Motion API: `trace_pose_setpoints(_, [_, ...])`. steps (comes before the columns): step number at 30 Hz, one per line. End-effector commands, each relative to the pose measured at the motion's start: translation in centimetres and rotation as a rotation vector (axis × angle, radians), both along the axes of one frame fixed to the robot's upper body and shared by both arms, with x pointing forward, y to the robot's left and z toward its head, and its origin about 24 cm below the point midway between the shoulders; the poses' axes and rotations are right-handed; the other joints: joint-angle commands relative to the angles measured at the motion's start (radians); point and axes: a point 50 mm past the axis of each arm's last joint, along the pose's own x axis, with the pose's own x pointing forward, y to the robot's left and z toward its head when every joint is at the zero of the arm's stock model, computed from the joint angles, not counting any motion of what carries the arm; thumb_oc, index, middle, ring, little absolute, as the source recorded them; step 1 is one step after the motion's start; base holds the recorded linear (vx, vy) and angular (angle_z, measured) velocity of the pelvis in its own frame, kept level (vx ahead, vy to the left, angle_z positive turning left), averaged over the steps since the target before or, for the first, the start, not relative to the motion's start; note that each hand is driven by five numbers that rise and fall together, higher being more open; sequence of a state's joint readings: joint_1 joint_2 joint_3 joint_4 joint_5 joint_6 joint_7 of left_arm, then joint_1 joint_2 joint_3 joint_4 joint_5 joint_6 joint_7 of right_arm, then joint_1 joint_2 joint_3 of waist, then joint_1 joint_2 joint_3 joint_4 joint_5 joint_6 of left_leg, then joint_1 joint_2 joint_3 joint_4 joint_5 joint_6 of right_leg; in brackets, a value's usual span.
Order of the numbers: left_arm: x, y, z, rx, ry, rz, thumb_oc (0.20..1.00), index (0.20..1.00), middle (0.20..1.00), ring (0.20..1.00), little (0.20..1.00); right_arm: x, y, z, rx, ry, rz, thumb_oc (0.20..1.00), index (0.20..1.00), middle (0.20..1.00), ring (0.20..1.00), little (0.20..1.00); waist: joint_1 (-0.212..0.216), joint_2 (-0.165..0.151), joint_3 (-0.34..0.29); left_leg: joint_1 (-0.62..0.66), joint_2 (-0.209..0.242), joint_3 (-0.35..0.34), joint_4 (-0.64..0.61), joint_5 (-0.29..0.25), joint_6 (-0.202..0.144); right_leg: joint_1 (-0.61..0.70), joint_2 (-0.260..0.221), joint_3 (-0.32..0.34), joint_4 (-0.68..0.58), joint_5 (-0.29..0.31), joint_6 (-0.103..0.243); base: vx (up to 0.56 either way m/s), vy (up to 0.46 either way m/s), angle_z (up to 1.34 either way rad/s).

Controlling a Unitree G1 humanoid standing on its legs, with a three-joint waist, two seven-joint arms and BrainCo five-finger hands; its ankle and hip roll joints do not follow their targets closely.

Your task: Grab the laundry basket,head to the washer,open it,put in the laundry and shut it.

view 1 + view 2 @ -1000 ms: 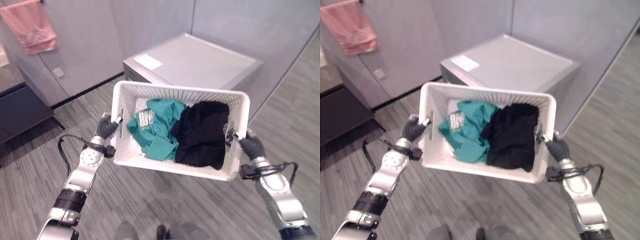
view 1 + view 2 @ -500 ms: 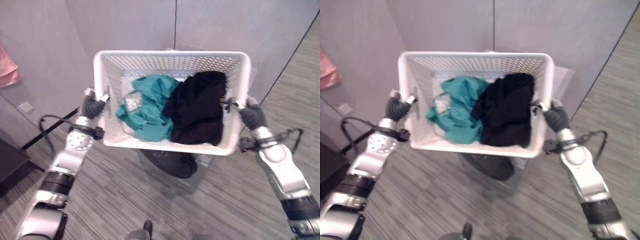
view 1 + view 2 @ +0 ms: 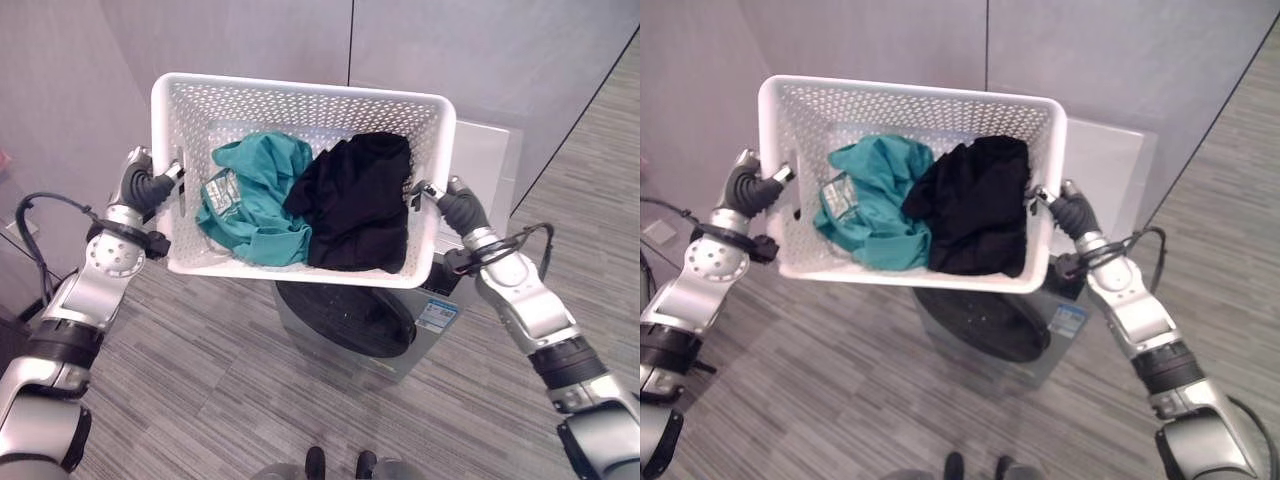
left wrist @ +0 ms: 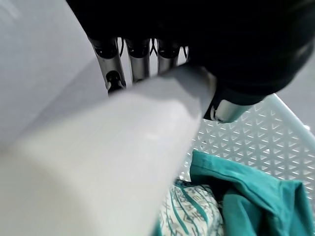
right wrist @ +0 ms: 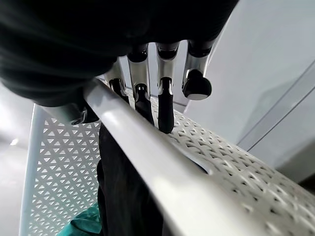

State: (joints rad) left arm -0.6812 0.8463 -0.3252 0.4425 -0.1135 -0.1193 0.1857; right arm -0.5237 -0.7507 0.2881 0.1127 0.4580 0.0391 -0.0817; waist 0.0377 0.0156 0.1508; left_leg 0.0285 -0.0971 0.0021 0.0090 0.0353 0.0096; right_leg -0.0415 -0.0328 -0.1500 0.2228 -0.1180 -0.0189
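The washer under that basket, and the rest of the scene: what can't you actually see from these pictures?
- Washer: in both eye views the white basket covers most of its top and part of its front; the door's upper edge is hidden, though it looks closed.
- Under the teal shirt and black garment: any further laundry is covered.
- Left hand, left wrist view: the blurred basket rim hides its fingertips.
- Right hand: partly behind the rim.

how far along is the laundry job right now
Done: the white basket is picked up, left hand and right hand curled on its end rims, and it is held above the washer. Left: the round door looks closed; the teal garment and black garment lie inside the basket.
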Motion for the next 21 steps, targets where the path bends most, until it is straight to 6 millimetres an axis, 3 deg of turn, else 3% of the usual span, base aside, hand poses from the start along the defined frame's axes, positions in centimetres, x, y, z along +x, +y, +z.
trace_pose_setpoints(1, [-0.8, 4.7, 4.9, -0.143, -0.179, 0.190, 0.200, 0.200, 0.200, 0.200, 0.200, -1.7, -3.9, 6.8, 0.134, -0.302, -0.067, 0.200, 0.200, 0.200, 0.200, 0.200, 0.003, -0.057, -0.028, -0.108, 0.095, 0.023, 0.451, -0.101, -0.083, 0.125, -0.005, 0.025, -0.181, 0.055, 0.039, 0.02, -0.052, 0.36])
trace_pose_setpoints(3, [-0.7, 4.7, 4.7, -0.144, -0.170, 0.187, 0.200, 0.200, 0.200, 0.200, 0.200, -1.9, -4.5, 6.7, 0.130, -0.299, -0.083, 0.200, 0.200, 0.200, 0.200, 0.200, 0.003, -0.055, -0.027, -0.142, 0.108, 0.000, 0.503, -0.091, -0.086, 0.133, 0.006, 0.033, -0.184, 0.050, 0.029, 0.10, -0.018, 0.07])
trace_pose_setpoints(5, [-0.8, 5.1, 5.1, -0.135, -0.152, 0.181, 0.200, 0.200, 0.200, 0.200, 0.200, -2.2, -6.1, 7.0, 0.100, -0.292, -0.139, 0.200, 0.200, 0.200, 0.200, 0.200, 0.000, -0.064, -0.039, -0.146, 0.176, -0.028, 0.377, -0.101, -0.066, 0.144, -0.001, 0.045, -0.189, 0.027, 0.037, 0.18, 0.052, -0.13])
trace_pose_setpoints(7, [-0.9, 5.4, 5.3, -0.131, -0.152, 0.189, 0.200, 0.200, 0.200, 0.200, 0.200, -2.1, -6.3, 7.0, 0.092, -0.282, -0.148, 0.200, 0.200, 0.200, 0.200, 0.200, 0.006, -0.065, -0.042, -0.131, 0.197, -0.051, 0.284, -0.090, -0.068, 0.144, -0.002, 0.052, -0.186, 0.020, 0.042, 0.11, 0.080, -0.08])
trace_pose_setpoints(9, [-1.6, 6.7, 6.3, -0.133, -0.180, 0.228, 0.200, 0.200, 0.200, 0.200, 0.200, -1.5, -6.8, 6.4, 0.072, -0.235, -0.177, 0.200, 0.200, 0.200, 0.200, 0.200, 0.022, -0.053, -0.048, -0.097, 0.251, -0.136, 0.060, 0.009, -0.095, 0.144, 0.005, 0.092, -0.165, -0.005, 0.048, 0.16, 0.160, -0.35])
trace_pose_setpoints(14, [-1.7, 6.8, 6.6, -0.118, -0.173, 0.214, 0.200, 0.200, 0.200, 0.200, 0.200, -1.5, -7.4, 5.2, 0.018, -0.175, -0.210, 0.200, 0.200, 0.200, 0.200, 0.200, 0.020, -0.032, -0.081, -0.038, 0.240, -0.113, -0.022, 0.017, -0.108, 0.166, -0.021, 0.084, -0.167, -0.009, 0.066, 0.19, 0.198, -0.51])
trace_pose_setpoints(15, [-1.4, 6.6, 6.9, -0.086, -0.166, 0.213, 0.200, 0.200, 0.200, 0.200, 0.200, -1.1, -7.3, 4.9, 0.008, -0.150, -0.213, 0.200, 0.200, 0.200, 0.200, 0.200, 0.015, -0.015, -0.100, -0.005, 0.221, -0.105, -0.057, 0.009, -0.106, 0.173, -0.042, 0.083, -0.167, -0.004, 0.082, 0.14, 0.223, -0.05])
trace_pose_setpoints(18, [-0.8, 6.2, 7.4, -0.066, -0.157, 0.210, 0.200, 0.200, 0.200, 0.200, 0.200, -0.2, -7.2, 4.7, 0.017, -0.126, -0.219, 0.200, 0.200, 0.200, 0.200, 0.200, 0.021, -0.009, -0.105, 0.022, 0.205, -0.088, -0.087, 0.007, -0.098, 0.172, -0.059, 0.094, -0.173, 0.007, 0.095, 0.11, 0.180, -0.07])
trace_pose_setpoints(19, [-0.3, 6.0, 7.6, -0.064, -0.151, 0.216, 0.200, 0.200, 0.200, 0.200, 0.200, 1.0, -6.3, 4.2, 0.020, -0.091, -0.210, 0.200, 0.200, 0.200, 0.200, 0.200, 0.024, -0.002, -0.114, 0.036, 0.193, -0.070, -0.096, -0.003, -0.090, 0.170, -0.077, 0.101, -0.178, 0.019, 0.112, 0.14, 0.225, -0.14])
trace_pose_setpoints(21, [-0.1, 5.9, 7.9, -0.065, -0.153, 0.214, 0.200, 0.200, 0.200, 0.200, 0.200, 1.5, -5.8, 4.1, 0.019, -0.082, -0.202, 0.200, 0.200, 0.200, 0.200, 0.200, 0.027, -0.001, -0.113, 0.039, 0.189, -0.060, -0.096, -0.008, -0.086, 0.167, -0.083, 0.108, -0.183, 0.024, 0.119, 0.08, 0.124, -0.30])
